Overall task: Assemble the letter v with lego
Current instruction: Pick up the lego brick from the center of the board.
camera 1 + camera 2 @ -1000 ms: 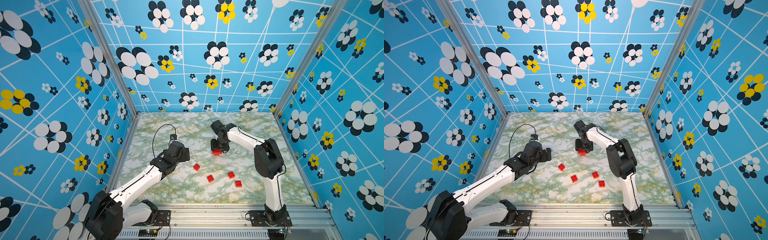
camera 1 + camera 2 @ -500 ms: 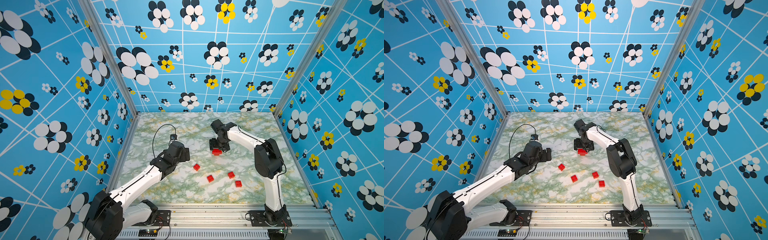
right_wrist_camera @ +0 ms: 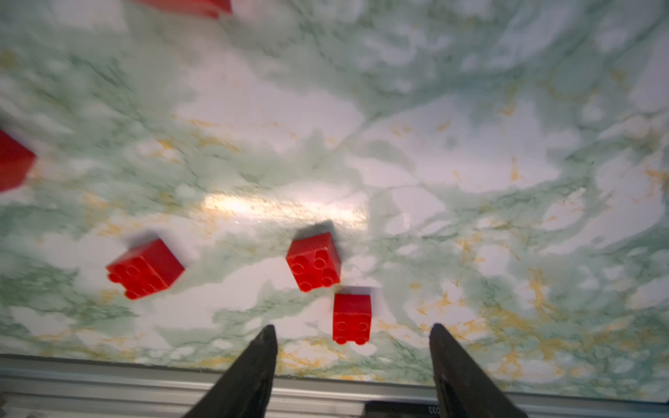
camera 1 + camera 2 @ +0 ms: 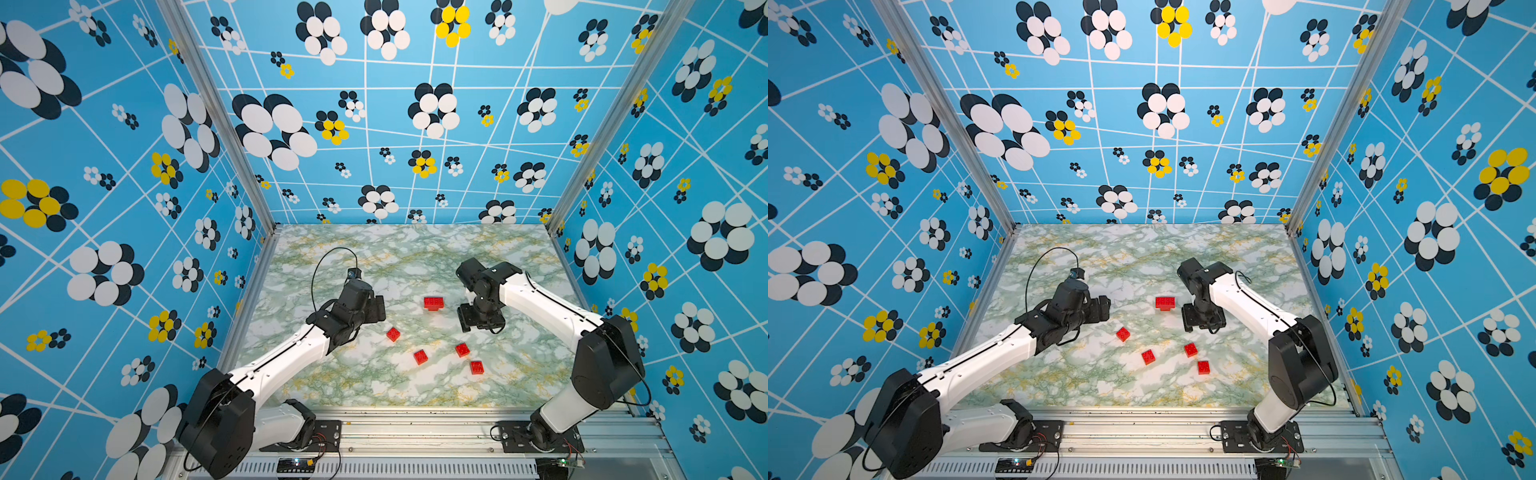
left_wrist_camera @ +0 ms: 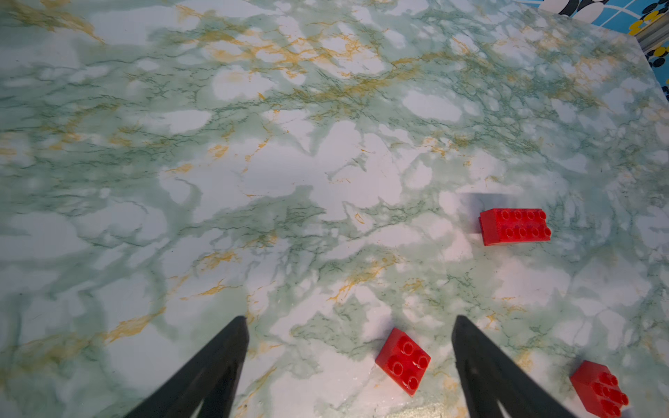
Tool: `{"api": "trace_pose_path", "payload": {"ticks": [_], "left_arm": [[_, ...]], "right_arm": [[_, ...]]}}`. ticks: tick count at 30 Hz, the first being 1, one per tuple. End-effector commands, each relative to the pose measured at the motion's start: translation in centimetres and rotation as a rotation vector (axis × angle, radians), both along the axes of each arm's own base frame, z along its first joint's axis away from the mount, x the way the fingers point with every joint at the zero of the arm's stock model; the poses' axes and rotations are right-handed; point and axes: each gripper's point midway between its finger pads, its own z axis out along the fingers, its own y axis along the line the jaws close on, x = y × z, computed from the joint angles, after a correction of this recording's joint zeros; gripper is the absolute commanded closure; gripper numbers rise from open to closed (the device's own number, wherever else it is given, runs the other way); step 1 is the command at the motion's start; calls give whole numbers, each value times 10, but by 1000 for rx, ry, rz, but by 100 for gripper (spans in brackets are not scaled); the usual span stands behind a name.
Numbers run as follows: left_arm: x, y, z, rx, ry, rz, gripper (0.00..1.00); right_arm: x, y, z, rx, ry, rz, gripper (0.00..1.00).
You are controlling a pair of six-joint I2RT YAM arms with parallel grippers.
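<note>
Lego [image 4: 420, 356], red and glossy, lying loose on the marbled table [image 4: 332, 257] between the two arms. Leftmost brick [image 4: 393, 333] close to the left arm; three more small ones spread rightward toward the near edge, none touching. Behind them the long brick [image 4: 433, 303], seemingly seated on a smaller one. No letter v formed yet.

Looks light, rigid and slick, so likely to skid or squirt free under a slanted pinch. Best taken squarely across two flat side walls, studs up, low on the body.

Left claw [image 5: 350, 320]: spread wide, empty, hovering above the table with the leftmost brick showing below, between its fingers. Right claw [image 3: 353, 327]: parted somewhat less, nothing held, touching nothing, hanging near the long brick but apart from it, small bricks lying beyond its tips.
</note>
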Motion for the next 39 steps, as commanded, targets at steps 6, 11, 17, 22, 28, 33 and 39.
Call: {"api": "trace_pose_path", "payload": {"ticks": [6,11,17,22,28,33,39], "left_arm": [[5,-24,9,-65,1,-38,11],[4,-28,2,-65,13,-45,11],[2,-26,0,-54,16,-43,10],[2,-27,-1,-54,17,-42,10],[2,-26,0,-47,13,-40,10],[2,-27,-1,-48,17,-39,10],[1,-27,-1,-45,16,-40,10]], "right_arm": [[-70,-13,-19,-5,110,-125,38],[-77,-12,-37,15,129,-135,38],[-70,0,-47,69,120,-135,43],[-68,-1,-58,46,121,-137,46],[-67,-9,-65,6,108,-143,53],[-69,-10,-70,1,117,-135,56],[-68,-14,-72,-14,112,-133,61]]}}
